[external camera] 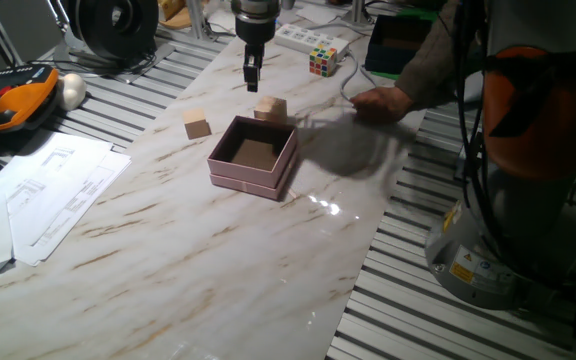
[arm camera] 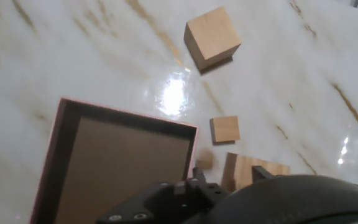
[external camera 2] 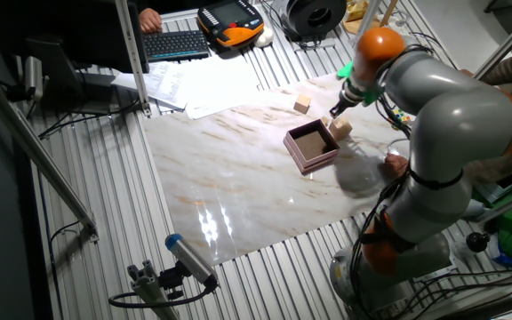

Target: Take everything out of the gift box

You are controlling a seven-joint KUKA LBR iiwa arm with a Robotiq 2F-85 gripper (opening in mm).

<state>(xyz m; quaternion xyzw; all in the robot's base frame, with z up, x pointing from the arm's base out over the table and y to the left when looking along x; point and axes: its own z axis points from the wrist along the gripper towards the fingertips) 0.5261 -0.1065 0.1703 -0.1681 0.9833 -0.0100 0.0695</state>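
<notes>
The pale pink gift box (external camera: 253,157) sits mid-table, and I see only its brown floor inside. It also shows in the other fixed view (external camera 2: 311,147) and at lower left in the hand view (arm camera: 114,165). Tan wooden blocks lie outside it: one (external camera: 197,126) to its left and one (external camera: 270,108) just behind it. The hand view shows a large block (arm camera: 212,42), a small one (arm camera: 225,129), a tiny one (arm camera: 204,160) and one (arm camera: 253,171) partly hidden by my hand. My gripper (external camera: 253,78) hangs above the table behind the box, fingers close together and empty.
A person's hand (external camera: 380,100) rests on the table right of the gripper. A multicoloured puzzle cube (external camera: 323,60) and a power strip (external camera: 303,38) lie at the back. Papers (external camera: 43,190) and an orange pendant (external camera: 13,100) lie at left.
</notes>
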